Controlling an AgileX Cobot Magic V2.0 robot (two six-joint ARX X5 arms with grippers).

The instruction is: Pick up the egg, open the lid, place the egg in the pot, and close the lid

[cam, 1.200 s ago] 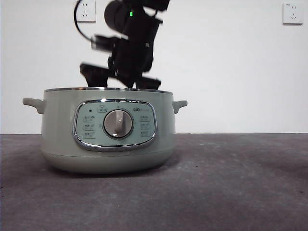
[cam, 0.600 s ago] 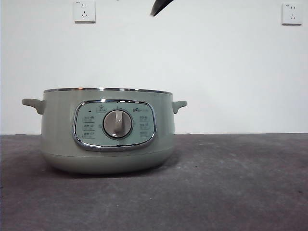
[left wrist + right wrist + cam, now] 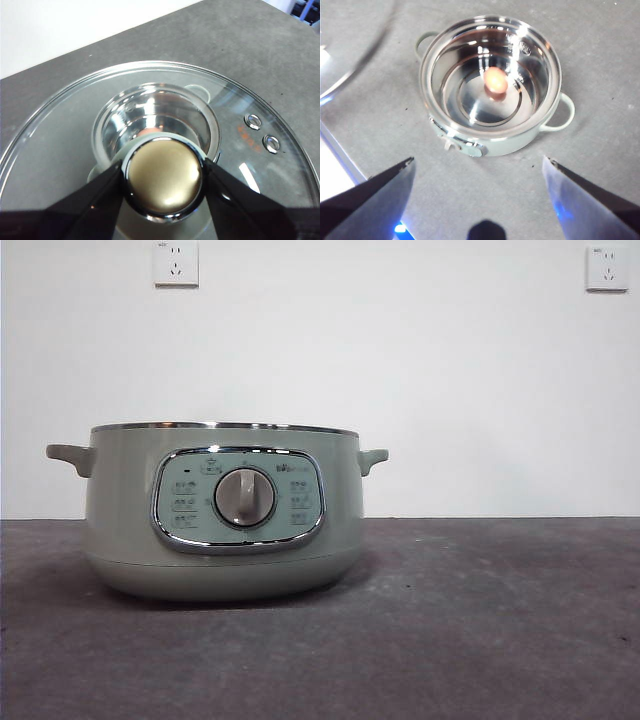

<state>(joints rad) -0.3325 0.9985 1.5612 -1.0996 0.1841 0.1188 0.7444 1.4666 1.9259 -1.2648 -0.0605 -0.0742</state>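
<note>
The pot [image 3: 222, 510] stands on the grey table [image 3: 480, 640] with its control panel and central dial [image 3: 245, 497] facing the front camera, a small handle on each side, and no cover on its steel rim. From above, in the right wrist view, the pot is open and its shiny steel bowl shows plainly; the egg [image 3: 495, 80] lies inside it at about the middle of the bottom, with its reflection just beneath. The right hand [image 3: 479, 175] hangs high above the table with its two jaws spread wide apart and nothing between them, the pot well below. The left hand [image 3: 164, 176] holds the lid [image 3: 75, 150]: its two black jaws press against either side of the round knob [image 3: 164, 174], whose gold top gleams between them. The lid's clear glass spreads out around the knob, two small rivets [image 3: 263, 133] show near its edge, and the pot's open bowl is seen through the glass beneath it. Neither arm shows in the front view, where two wall sockets [image 3: 176, 262] sit high on the white wall behind
</note>
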